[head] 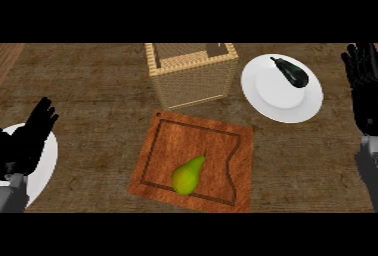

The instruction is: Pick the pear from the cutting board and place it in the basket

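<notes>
Head view shows the task not yet begun, as far as I can judge. The pear (188,175) lies on the cutting board (168,150), toward the board's 6 o'clock end, its narrow tip pointing to about 1 o'clock. No hand touches it.

The basket (193,80) stands on the table (96,85) just beyond the board's far edge, at 12 o'clock from the pear. What shows of its inside holds no pear.

The left hand (29,137) rests at 9 o'clock, fingers straight and spread upward, over the rim of a white plate (49,160) at the left edge. The right hand (363,90) shows at 3 o'clock along the right edge, fingers likewise straight and holding nothing. Both are well apart from the pear.

A second white plate (277,102) sits at 2 o'clock, beside the basket, with a dark eggplant (291,72) on it; this is no part of the job.

Everything is left to do: reaching to the board, closing on the pear, lifting it, carrying it toward 12 o'clock and setting it inside the basket. Either hand looks about equally far from the fruit.
</notes>
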### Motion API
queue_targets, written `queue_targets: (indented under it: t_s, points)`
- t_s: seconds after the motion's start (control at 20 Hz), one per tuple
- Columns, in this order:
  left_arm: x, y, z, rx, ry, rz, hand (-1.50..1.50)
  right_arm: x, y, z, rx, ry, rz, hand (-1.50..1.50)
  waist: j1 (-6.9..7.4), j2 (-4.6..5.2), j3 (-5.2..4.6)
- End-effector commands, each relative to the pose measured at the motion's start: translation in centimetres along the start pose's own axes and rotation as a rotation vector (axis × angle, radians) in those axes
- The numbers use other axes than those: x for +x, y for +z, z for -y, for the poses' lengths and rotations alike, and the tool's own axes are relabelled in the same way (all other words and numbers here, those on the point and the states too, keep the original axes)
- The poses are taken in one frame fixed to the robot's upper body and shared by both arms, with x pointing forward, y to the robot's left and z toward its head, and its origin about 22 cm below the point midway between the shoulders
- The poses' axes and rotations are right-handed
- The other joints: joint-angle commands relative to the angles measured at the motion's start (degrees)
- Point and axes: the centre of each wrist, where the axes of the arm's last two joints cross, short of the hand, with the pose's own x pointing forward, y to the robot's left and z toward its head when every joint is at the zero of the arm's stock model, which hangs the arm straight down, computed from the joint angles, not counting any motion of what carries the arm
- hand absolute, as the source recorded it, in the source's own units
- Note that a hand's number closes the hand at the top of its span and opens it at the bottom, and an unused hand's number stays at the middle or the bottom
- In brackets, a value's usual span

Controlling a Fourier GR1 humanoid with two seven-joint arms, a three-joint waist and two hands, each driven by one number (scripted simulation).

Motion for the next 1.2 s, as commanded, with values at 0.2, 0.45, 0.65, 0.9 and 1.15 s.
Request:
queue_targets:
  t_s: [0.2, 0.45, 0.65, 0.9, 1.15]
  points:
    - [1.8, -0.9, 2.5, -0.047, -0.123, 0.059, 0.0, -6.5, 8.3, -8.3, -0.228, -0.573, -0.081, 1.5, -1.99, -0.76, 0.64]
    - [1.7, -0.6, 4.7, -0.138, -0.148, 0.032, 0.0, -2.5, 9.1, -12.7, -0.248, -0.572, 0.365, -1.5, -0.11, -1.46, 0.17]
    - [2.0, -0.8, 6.3, -0.157, -0.158, 0.01, 0.0, -1.9, 12.4, -16.7, -0.406, -0.393, 0.277, -1.5, 0.35, -1.36, -0.21]
    - [2.4, -1.0, 6.4, -0.124, -0.175, 0.015, 0.0, -5.8, 18.3, -15.9, -0.404, -0.027, -0.049, -1.5, -1.38, -1.51, -0.74]
    - [2.1, -0.7, 6.5, -0.131, -0.187, 0.014, 0.0, -7.6, 24.0, -11.3, -0.124, 0.209, -0.243, -1.5, -0.62, -1.35, -1.05]
